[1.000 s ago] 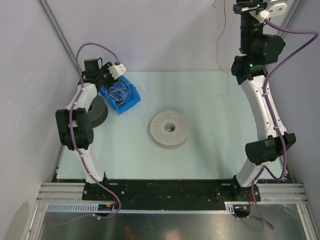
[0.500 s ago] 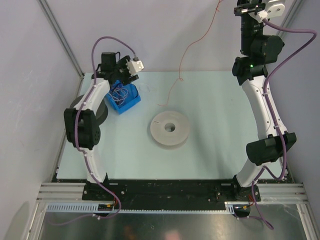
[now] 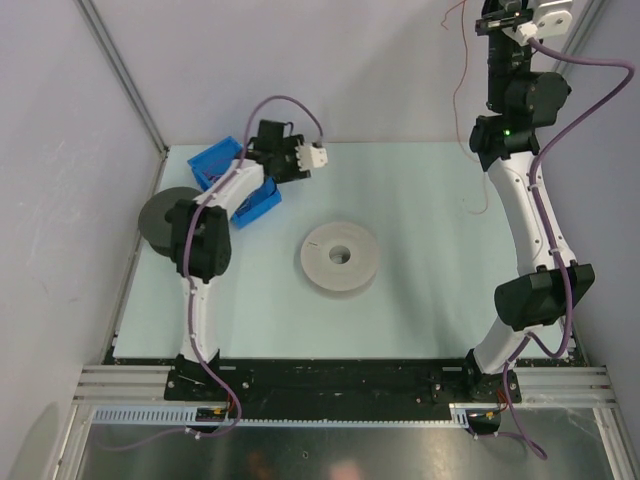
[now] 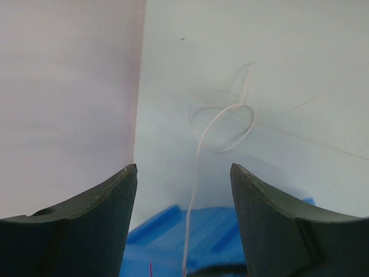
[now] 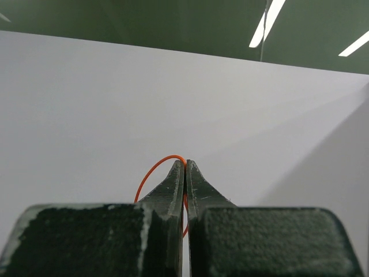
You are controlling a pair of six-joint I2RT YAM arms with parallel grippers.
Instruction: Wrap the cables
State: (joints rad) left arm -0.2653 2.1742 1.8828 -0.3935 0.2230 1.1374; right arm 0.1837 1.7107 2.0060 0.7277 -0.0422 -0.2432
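bin [image 3: 212, 162]: blue plastic | spool [image 3: 320, 266]: matt grey | table [image 3: 420, 285]: smooth matt | cable [image 5: 149, 172]: smooth orange

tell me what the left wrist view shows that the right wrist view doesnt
Only the left wrist view: the left hand open, a white cable looped on the table, and a blue bin. Only the right wrist view: the right hand shut on an orange cable, with ceiling lights above. Both: dark fingers at the bottom edge and a thin cable between them.
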